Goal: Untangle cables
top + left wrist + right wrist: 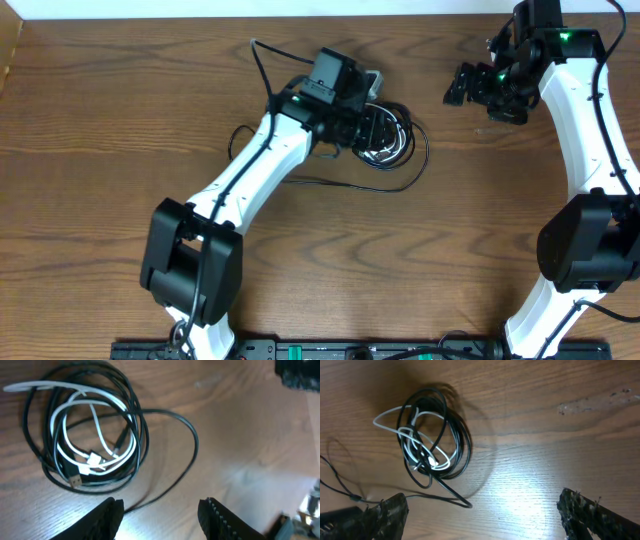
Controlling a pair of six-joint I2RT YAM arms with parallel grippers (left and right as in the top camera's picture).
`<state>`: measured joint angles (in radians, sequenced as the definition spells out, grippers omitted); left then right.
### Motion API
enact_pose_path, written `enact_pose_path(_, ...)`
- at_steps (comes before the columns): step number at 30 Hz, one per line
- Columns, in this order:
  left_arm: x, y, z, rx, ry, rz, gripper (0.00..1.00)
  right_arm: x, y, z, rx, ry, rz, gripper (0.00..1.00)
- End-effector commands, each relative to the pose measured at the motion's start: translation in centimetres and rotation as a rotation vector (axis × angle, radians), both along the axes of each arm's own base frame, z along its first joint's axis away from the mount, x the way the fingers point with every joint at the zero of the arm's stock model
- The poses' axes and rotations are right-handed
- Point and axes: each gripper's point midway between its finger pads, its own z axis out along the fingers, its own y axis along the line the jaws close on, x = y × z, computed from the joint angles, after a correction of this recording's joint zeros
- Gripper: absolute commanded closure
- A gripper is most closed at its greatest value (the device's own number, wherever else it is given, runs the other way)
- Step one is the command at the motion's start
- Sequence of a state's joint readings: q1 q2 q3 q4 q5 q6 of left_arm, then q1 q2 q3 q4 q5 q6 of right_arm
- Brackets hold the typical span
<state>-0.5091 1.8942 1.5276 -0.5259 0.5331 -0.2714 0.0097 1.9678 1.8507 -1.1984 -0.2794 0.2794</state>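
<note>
**Worktop** (pixel 120 120): brown wood-grain surface, seen from overhead and from both wrists.

**Cables** (pixel 398 150): 1 compact tangle lying flat on the worktop, right of centre toward the far edge. In the left wrist view the cables (pixel 90 435) are black and white cords coiled together in rough rings, the white ones mostly inside the black. A black plug with a metal tip (pixel 75 480) lies at the lower edge of the coil, and a white plug (pixel 93 462) sits just beside it. 1 black strand (pixel 194 440) swings out from the coil in a wide loose loop and runs back toward the near side. The right wrist view shows the same bundle (pixel 432 435) intact, with a white loop standing out at its upper left.

**Left claw** (pixel 372 128): positioned at the tangle's left side. From its own camera the left claw (pixel 160 517) has its fingers apart, with bare wood between them and nothing clamped.

**Right claw** (pixel 465 88): well apart from the tangle, to its right. Its own camera shows the right claw (pixel 490 517) spread wide, gripping nothing.
</note>
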Motion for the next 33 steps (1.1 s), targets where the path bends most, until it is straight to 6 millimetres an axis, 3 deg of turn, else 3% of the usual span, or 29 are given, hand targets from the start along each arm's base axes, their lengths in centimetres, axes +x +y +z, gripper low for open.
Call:
enact_pose_path(1, 1.9, -0.1, -0.7, 0.051, 0.002, 0.207, 0.45, 0.2, -0.3, 1.4, -0.015, -0.04, 0.01, 0.07)
enact_pose_path(4, 3.4, -1.2, -0.4, 0.012, -0.015, 0.332, 0.45, 0.0, -0.6, 1.2, -0.032, -0.034, 0.009, 0.07)
enact_pose_path(8, 3.5, -2.8, -1.0, -0.037, 0.032, 0.389, 0.44, -0.2, -1.1, 1.0, -0.066, -0.02, 0.004, 0.07)
enact_pose_path(17, 3.3, -4.4, -5.4, -0.093, 0.254, 0.564, 0.31, -0.4, -3.4, 0.7, -0.145, -0.008, -0.037, 0.05)
enact_pose_path(23, 3.9, -7.2, -4.0, -0.267, 0.334, 0.534, 0.3, -0.4, -5.1, 0.7, -0.144, -0.004, -0.076, 0.05)
enact_pose_path(33, 3.8, -7.4, -4.4, -0.284, 0.38, 0.572, 0.3, -0.4, -5.4, 0.7, -0.145, -0.001, -0.08, 0.05)
